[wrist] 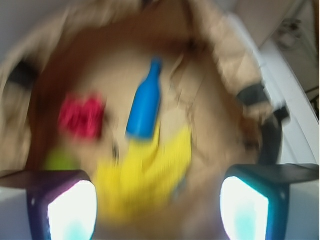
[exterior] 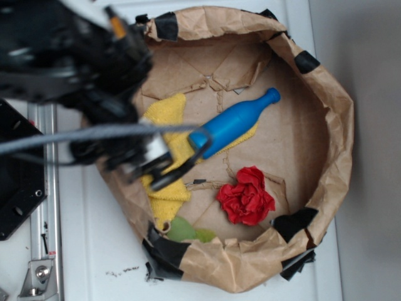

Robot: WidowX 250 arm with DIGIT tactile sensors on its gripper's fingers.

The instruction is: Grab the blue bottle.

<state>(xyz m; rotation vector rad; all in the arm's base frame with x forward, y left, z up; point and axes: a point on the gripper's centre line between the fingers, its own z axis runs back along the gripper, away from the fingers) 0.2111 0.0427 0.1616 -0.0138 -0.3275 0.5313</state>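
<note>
The jaws of the gripper (wrist: 159, 200) are spread wide and empty. The yellow cloth (wrist: 145, 175) under the blue bottle (exterior: 233, 122) could be pinched instead, or the bottle rolled aside.

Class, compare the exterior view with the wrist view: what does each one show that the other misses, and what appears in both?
Only the exterior view shows the robot arm, the metal rail and the paper basket's whole taped rim. Only the wrist view shows the two gripper fingers spread wide apart, seen from between them. Both show the blue bottle lying partly on the yellow cloth, the red flower and something green.
</note>
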